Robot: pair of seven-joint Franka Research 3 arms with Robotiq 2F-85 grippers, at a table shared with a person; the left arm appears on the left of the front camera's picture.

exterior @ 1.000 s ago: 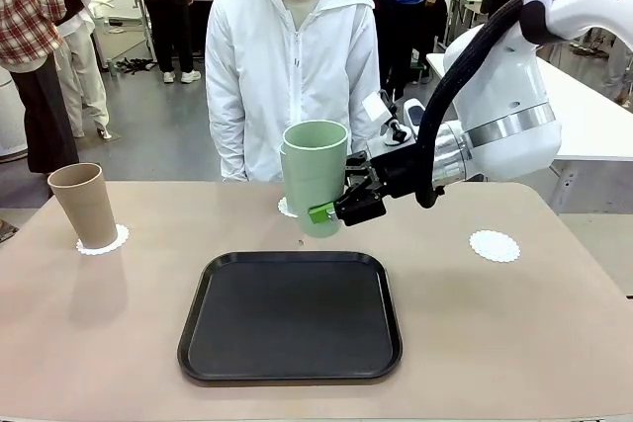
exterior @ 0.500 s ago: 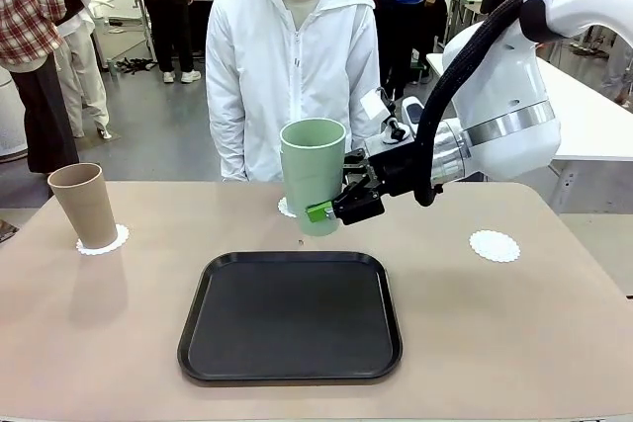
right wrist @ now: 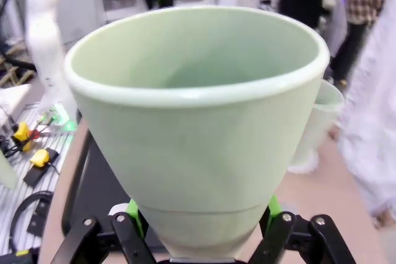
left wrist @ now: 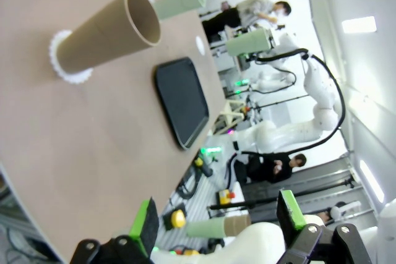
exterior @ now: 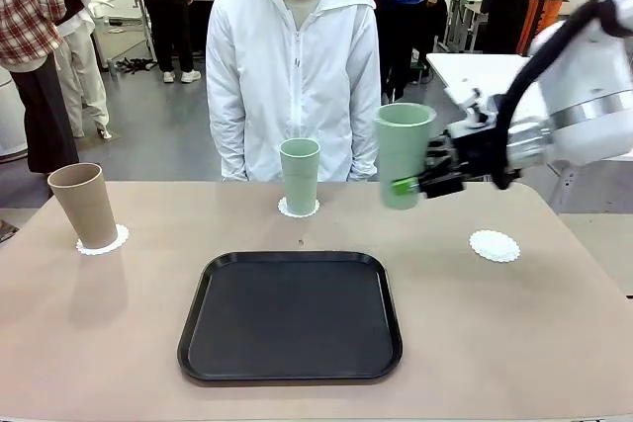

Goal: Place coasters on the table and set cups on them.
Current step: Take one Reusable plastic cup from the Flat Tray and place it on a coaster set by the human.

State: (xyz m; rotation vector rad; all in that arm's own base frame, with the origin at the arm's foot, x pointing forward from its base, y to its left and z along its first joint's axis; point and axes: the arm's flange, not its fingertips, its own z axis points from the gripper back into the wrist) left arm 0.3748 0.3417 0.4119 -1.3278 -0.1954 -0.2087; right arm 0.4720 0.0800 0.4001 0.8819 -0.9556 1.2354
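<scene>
While the right gripper (exterior: 420, 183) pinches a green cup (exterior: 404, 153) low on its wall, held upright in the air between the middle coaster (exterior: 298, 209) and the bare coaster (exterior: 495, 245), the risk is a bad set-down: the grip is near the base, so the cup could tilt, land off the doily or drag it. The left gripper (left wrist: 218, 214) is spread wide, holding nothing. Another green cup (exterior: 300, 175) sits on the middle coaster, the brown cup (exterior: 83, 204) on the left one. The tray (exterior: 290, 315) lies near the table's (exterior: 514, 333) front.
</scene>
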